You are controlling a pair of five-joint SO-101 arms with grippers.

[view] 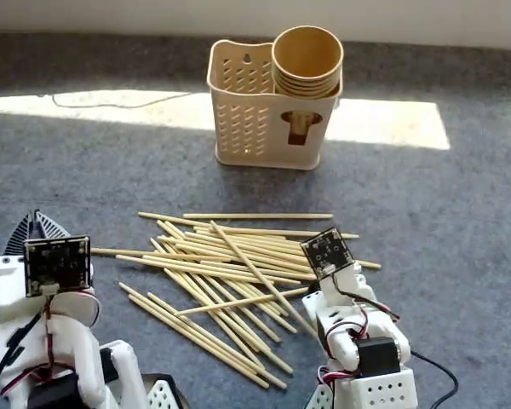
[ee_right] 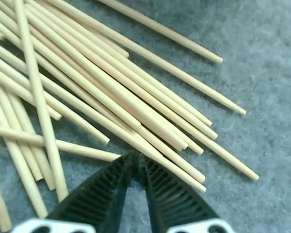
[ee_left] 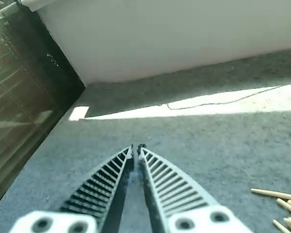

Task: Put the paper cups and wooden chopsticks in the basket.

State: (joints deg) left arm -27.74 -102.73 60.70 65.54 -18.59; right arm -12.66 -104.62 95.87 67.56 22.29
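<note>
Noted cream perforated plastic basket [view: 238, 119] standing upright at far side of grey carpeted desk [view: 460, 221]. Found stack of tan paper cups [view: 307, 60] nested upright, mouths up, in its right-hand compartment as seen from high view. Observed pale wooden chopsticks [view: 238, 264] lying loose on desk between basket and arms, apart from basket. Recorded long axes of main bundle as running roughly left to right across high view. Logged nearer ones as slanting from upper left to lower right, with one crossing over bundle on same slant. Found left gripper [ee_left: 136, 148] closed, tips together, nothing between them, near pile's left edge. Found right gripper [ee_right: 136, 156] likewise pinched closed, tips just over pile's right-hand part.
</note>
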